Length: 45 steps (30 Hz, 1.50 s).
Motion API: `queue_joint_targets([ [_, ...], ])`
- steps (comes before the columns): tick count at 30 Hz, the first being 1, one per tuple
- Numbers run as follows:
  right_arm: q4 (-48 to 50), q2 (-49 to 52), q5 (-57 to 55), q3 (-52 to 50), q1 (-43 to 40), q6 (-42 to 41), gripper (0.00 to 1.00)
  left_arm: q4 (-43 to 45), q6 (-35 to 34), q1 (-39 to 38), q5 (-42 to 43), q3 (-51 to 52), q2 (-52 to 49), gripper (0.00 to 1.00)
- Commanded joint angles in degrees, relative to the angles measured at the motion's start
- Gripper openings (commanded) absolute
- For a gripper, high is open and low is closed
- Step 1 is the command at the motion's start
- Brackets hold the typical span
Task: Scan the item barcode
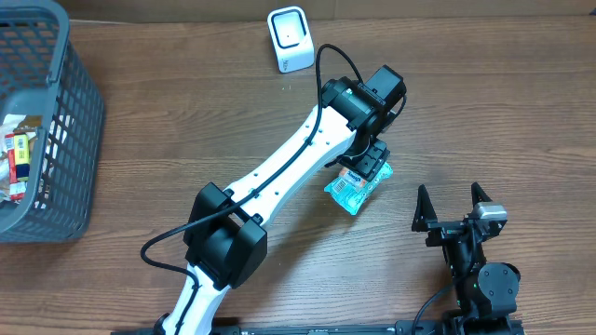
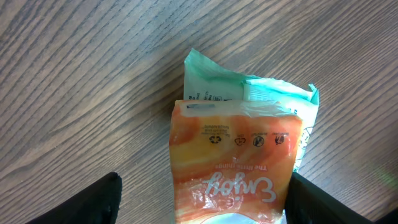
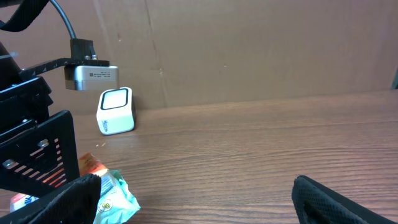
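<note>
One table [image 1: 186, 121] carries everything. One white scanner [image 1: 290, 37] stands on it. One grey basket [image 1: 70, 121] sits well to the left of the scanner and holds several small packs [image 1: 17, 154]; their exact number cannot be told through the mesh. One orange packet and one teal packet [image 1: 357, 189] lie on the robot's side of the scanner. There are two arms, the left arm [image 1: 289, 167] and the right arm [image 1: 484, 270], and two end effectors, the left end effector [image 1: 365, 166] and the right end effector [image 1: 453, 200].

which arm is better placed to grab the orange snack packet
Left. The left gripper hangs right over the packet, jaws either side of it; the right gripper sits open, apart from it.
</note>
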<state>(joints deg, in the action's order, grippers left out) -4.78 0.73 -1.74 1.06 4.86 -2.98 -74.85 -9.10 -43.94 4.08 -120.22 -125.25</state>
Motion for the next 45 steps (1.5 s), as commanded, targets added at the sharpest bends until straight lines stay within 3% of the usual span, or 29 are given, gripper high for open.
queue_joint_targets([
  [1,0.1,-0.5,-0.1,-0.6,-0.1,0.3,1.00,-0.1,-0.8,-0.2,0.0,-0.9,1.1,0.73],
  [7,0.1,-0.5,-0.1,-0.6,-0.1,0.3,1.00,0.3,-0.8,-0.8,0.0,0.2,0.8,0.68],
  [10,0.1,-0.5,-0.1,-0.6,-0.1,0.2,1.00,0.5,-0.8,-0.7,0.0,0.9,0.8,0.59],
  [16,0.1,-0.5,-0.1,-0.6,-0.1,0.2,1.00,1.9,-0.8,-0.9,0.4,4.2,0.8,0.59],
  [18,0.1,-0.5,-0.1,-0.6,-0.1,0.3,1.00,2.4,-0.8,-0.9,0.4,5.1,0.8,0.50],
  [20,0.1,-0.5,-0.1,-0.6,-0.1,0.3,1.00,2.5,-0.8,-0.8,0.4,5.3,0.8,0.30],
  [24,0.1,-0.5,-0.1,-0.6,-0.1,0.2,1.00,2.8,-0.8,-0.2,0.4,4.2,1.3,0.24],
  [34,0.1,-0.5,-0.1,-0.6,-0.1,0.3,1.00,1.3,-0.8,3.5,-0.6,-0.6,5.1,0.22],
  [41,0.1,-0.5,-0.1,-0.6,-0.1,0.3,1.00,-5.1,-1.0,8.1,-13.3,0.1,4.6,0.22],
  [45,0.1,-0.5,-0.1,-0.6,-0.1,0.2,1.00,-3.5,-3.8,9.4,-16.0,4.6,4.6,0.21],
])
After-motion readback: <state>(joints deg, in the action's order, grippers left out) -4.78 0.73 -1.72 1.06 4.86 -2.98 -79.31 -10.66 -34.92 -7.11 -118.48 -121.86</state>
